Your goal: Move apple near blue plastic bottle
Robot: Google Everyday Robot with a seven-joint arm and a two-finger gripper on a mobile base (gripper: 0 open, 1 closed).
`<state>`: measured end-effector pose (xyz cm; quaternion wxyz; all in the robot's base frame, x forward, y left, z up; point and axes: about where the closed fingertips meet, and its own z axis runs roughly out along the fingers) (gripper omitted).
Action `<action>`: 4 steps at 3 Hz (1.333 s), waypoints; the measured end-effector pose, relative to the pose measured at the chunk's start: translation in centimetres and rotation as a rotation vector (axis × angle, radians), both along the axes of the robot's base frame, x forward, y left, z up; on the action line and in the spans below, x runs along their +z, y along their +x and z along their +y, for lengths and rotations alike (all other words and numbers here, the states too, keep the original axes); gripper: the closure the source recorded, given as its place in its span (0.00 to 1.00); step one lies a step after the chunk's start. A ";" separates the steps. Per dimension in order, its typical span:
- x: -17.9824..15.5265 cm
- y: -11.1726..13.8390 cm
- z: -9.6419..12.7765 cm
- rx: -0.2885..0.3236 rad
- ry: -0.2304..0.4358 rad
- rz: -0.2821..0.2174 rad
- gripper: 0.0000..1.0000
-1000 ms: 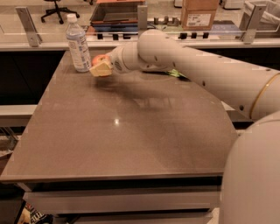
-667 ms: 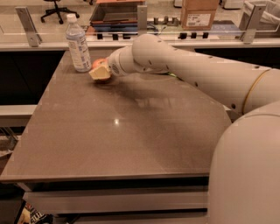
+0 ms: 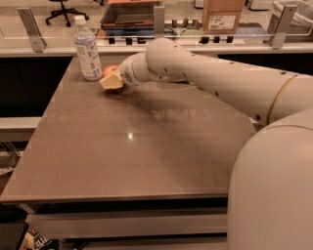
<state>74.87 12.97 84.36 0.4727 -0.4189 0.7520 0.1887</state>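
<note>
Bottle (image 3: 87, 49) upright at the far left corner of the counter (image 3: 137, 146), white cap on, clear bluish with a pale label; can't tell how full it is. Cardboard box (image 3: 222, 14) on the ledge behind the glass, contents hidden. My arm (image 3: 215, 80) reaches in from the right across the back of the counter. My hand (image 3: 111, 81) is just right of the bottle's base, tan fingers (image 3: 113, 83) opening at the apple (image 3: 109, 71). Only the red top of the apple shows above them. The apple is near the bottle with a small gap, not touching. Can't tell if it's resting on the counter or just above it. Versus 1.0 s ago: hand and apple are a bit lower and slightly left, closer to the bottle. Bottle hasn't moved and the grip is opening.
</note>
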 end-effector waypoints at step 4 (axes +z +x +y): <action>-0.1 -0.1 0.4 0.006 0.000 0.002 0.00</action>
